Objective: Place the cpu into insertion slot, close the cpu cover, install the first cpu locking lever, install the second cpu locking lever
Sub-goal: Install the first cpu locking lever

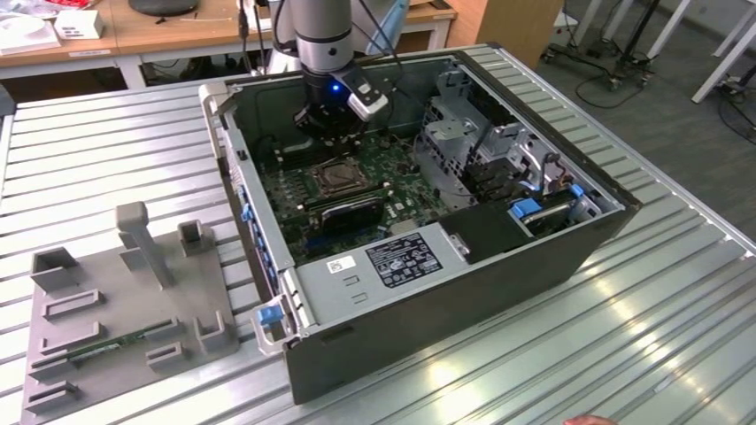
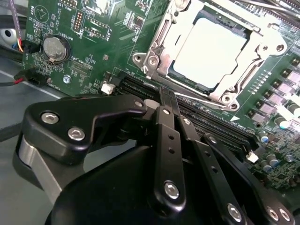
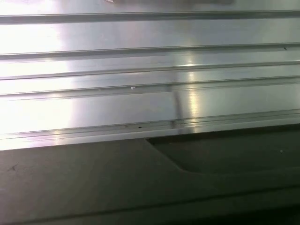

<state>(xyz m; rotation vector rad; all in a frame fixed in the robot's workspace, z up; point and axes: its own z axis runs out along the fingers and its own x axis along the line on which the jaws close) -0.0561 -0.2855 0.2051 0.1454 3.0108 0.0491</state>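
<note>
Black fingers (image 2: 165, 101) hover beside cpu (image 2: 209, 52) — cpu cover (image 2: 262, 58) closed.

Robotics lab or workshop: ribbed aluminium-profile worktable (image 1: 106, 159), opened dark-grey desktop computer case (image 1: 449, 292), wooden desks (image 1: 177, 35) behind, wheeled stands (image 1: 614, 53).

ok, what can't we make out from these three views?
- Gripper fingertips: in the second wrist view they overlap edge-on, so open or shut is unclear.
- Locking levers: too thin to judge as latched or not against the cpu cover, exterior view.
- The cpu: glare washes out its top.
- Insertion slot, exterior view: too small for detail.
</note>
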